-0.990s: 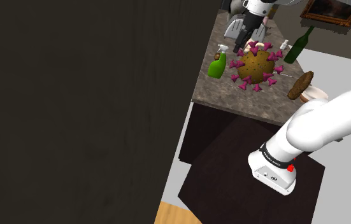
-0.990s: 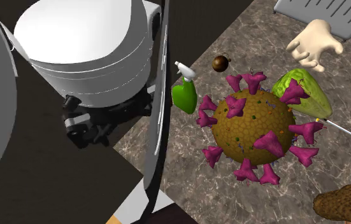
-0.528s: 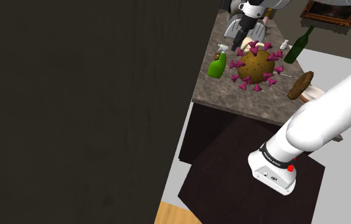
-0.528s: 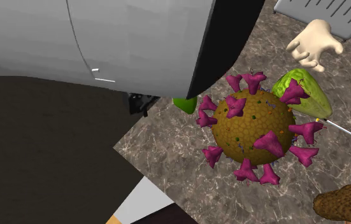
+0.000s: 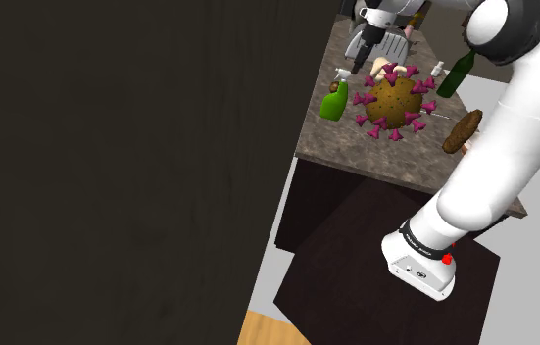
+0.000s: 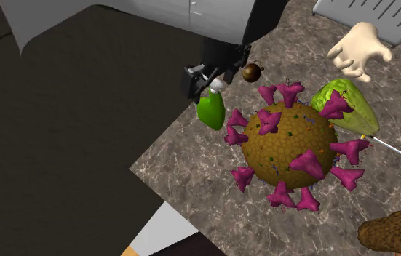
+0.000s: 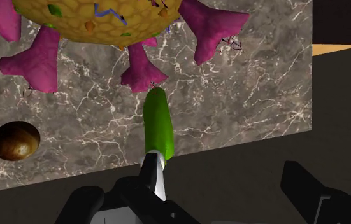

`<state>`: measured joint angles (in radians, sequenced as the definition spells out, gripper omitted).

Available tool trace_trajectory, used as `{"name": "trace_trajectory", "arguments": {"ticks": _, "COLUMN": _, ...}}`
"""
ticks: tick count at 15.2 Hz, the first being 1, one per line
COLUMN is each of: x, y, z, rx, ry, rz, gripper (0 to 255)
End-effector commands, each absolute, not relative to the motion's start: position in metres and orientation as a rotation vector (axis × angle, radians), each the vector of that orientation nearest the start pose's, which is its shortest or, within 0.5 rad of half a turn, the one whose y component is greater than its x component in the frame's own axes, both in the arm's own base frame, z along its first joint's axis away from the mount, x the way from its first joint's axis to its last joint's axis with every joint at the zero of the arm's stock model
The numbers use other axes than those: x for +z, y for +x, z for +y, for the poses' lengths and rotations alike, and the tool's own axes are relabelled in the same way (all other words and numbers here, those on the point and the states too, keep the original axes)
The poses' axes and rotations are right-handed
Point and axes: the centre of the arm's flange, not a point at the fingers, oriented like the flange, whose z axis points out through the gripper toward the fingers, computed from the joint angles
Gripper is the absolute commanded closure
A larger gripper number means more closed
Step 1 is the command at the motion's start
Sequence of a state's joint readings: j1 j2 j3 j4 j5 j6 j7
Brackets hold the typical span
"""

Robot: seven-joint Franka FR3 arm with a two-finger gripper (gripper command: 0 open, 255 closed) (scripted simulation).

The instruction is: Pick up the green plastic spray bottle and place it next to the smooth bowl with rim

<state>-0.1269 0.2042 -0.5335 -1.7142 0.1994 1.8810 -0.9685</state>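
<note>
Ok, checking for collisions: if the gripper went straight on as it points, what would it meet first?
Likely the green spray bottle, close ahead of the gripper; otherwise the marbled countertop. Depth is unclear.

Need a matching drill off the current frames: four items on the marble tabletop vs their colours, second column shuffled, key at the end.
Things:
1. spray bottle
2. spiky ball
3. small sphere
4. hand-shaped object

Colours:
A. cream
B. glossy brown
C. bright green with a white nozzle
D. ochre with magenta spikes

Pairs: 1-C, 2-D, 3-B, 4-A
</note>
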Motion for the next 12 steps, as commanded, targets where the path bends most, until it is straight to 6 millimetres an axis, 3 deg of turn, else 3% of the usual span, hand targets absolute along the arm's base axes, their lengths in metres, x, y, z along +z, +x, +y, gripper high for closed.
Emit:
{"name": "trace_trajectory", "arguments": {"ticks": 1, "x": 0.469, "y": 0.523, "z": -0.368, "rx": -0.093, "ry": -3.046, "rz": -0.424, "gripper": 0}}
{"name": "trace_trajectory", "arguments": {"ticks": 4, "x": 0.46, "y": 0.544, "z": -0.393, "rx": -0.096, "ry": -3.041, "rz": -0.46, "gripper": 0}}
{"name": "trace_trajectory", "arguments": {"ticks": 12, "x": 0.42, "y": 0.546, "z": -0.39, "rx": -0.096, "ry": -3.041, "rz": -0.46, "gripper": 0}}
